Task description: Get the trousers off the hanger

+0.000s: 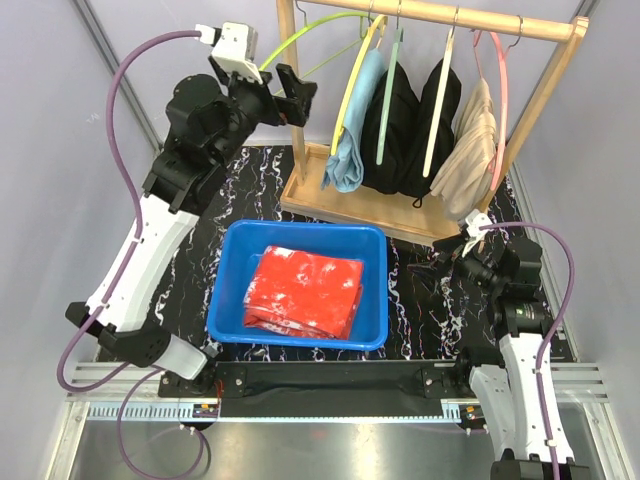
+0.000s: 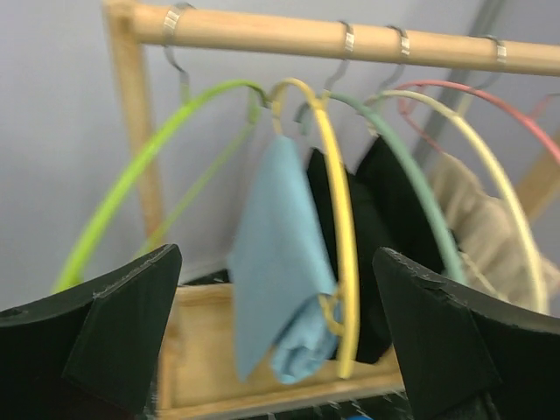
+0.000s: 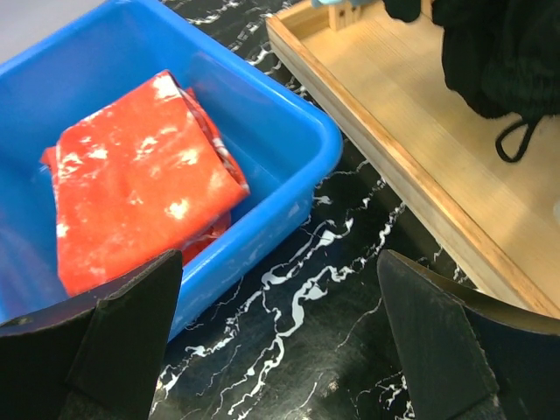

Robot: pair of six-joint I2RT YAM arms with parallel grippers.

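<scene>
Folded trousers [image 1: 305,290] lie in bin [image 1: 375,290] before rack [image 1: 430,14].

Red white-flecked trousers [image 1: 305,290], blue bin [image 1: 232,305]

Light's bright & even, looks to come from overhead; shadows soft, nothing harsh. Top view is sharp, w/ a pale glare strip on the metal rail [image 1: 300,415] at the near edge. My left wrist view is smeary: wooden rod [image 2: 262,33], yellow hanger [image 2: 343,227] & light blue trousers [image 2: 271,262] all blurred. Right wrist view is crisper; red trousers [image 3: 131,201] clear, blue bin [image 3: 302,144] rim glossy. My left fingers [image 2: 114,324] & right fingers [image 3: 114,332] show as dark, near-featureless slabs.
</scene>
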